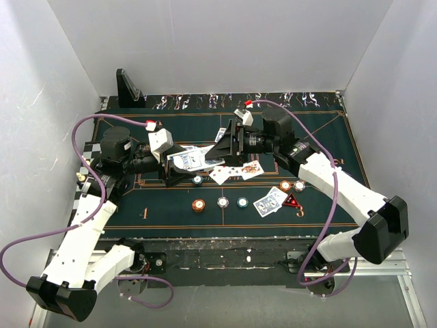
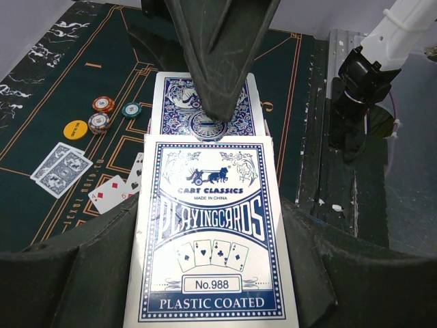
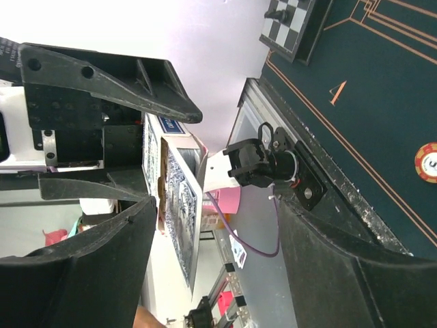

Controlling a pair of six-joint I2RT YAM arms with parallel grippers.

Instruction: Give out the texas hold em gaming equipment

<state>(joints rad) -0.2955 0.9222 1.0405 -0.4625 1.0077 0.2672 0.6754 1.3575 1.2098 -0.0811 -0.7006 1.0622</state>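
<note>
The dark green mat (image 1: 171, 220) covers the desk, and above its middle the two arms meet head-on. The left tool (image 1: 179, 165) is clamped on the card box (image 2: 212, 236) and holds it off the mat. The box's long axis runs from that tool straight toward the right tool (image 1: 229, 146), whose fingers stand apart with the box's far end between them. A blue-backed card (image 2: 205, 102) pokes out of the box's far end, under one of the right tool's fingers. Its free edge is the part nearest the right tool, so that arm is better placed to draw it.

From the right wrist, the box shows edge-on. It sits close by one finger, not centred in the gap, so the right tool probably needs a small sideways correction before it closes. Dealt cards (image 1: 270, 202) and chips (image 1: 222, 202) lie on the mat below, well apart from both tools.
</note>
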